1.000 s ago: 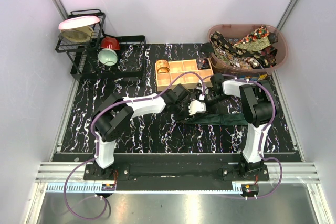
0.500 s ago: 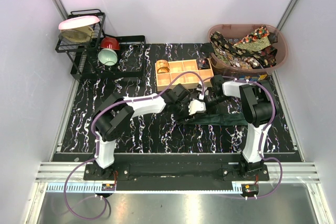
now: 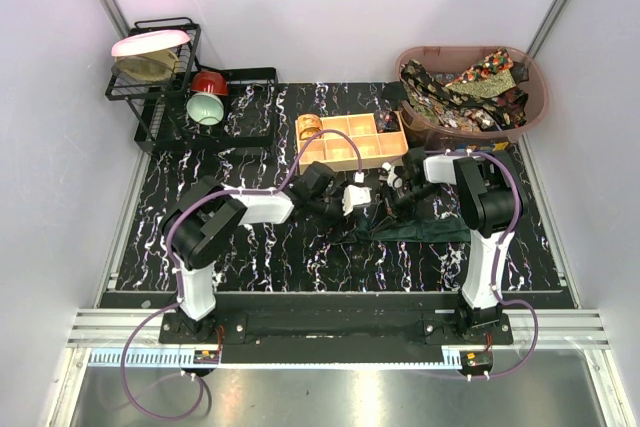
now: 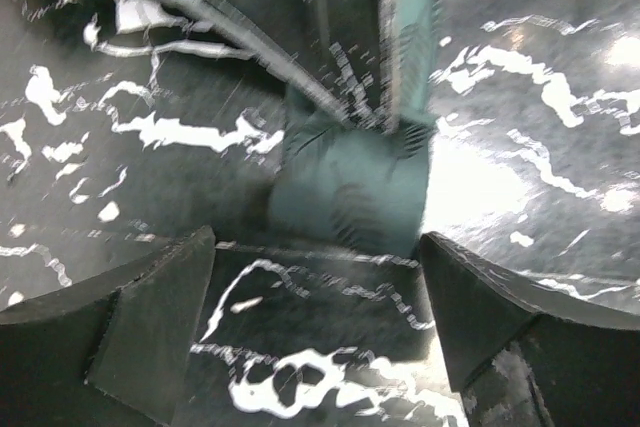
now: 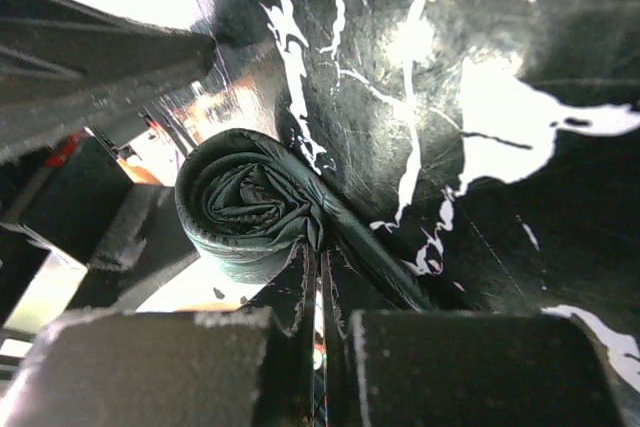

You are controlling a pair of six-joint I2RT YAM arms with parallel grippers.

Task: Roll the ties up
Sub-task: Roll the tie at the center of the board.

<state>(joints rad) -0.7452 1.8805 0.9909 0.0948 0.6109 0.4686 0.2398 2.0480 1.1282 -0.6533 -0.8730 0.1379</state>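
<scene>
A dark green tie (image 3: 420, 230) lies on the black marbled table, its left end wound into a roll (image 5: 250, 202). My right gripper (image 5: 322, 292) is shut, its tips pinching the fabric at the roll's outer edge; in the top view the right gripper (image 3: 387, 197) sits just left of its arm. My left gripper (image 4: 315, 317) is open, both fingers (image 4: 150, 317) wide apart with bare table between them. The green roll (image 4: 350, 187) stands just ahead of them, untouched. Other patterned ties (image 3: 470, 87) are heaped in the basket.
A tan wooden box (image 3: 350, 155) with square compartments stands just behind the grippers; a gold roll (image 3: 310, 127) sits in its left compartment. The brown basket (image 3: 533, 112) is at the back right. A black dish rack (image 3: 160, 62) with bowls stands at the back left.
My left gripper has opened and drawn back to the left, away from the green roll. My right gripper has shut on the roll's edge.
</scene>
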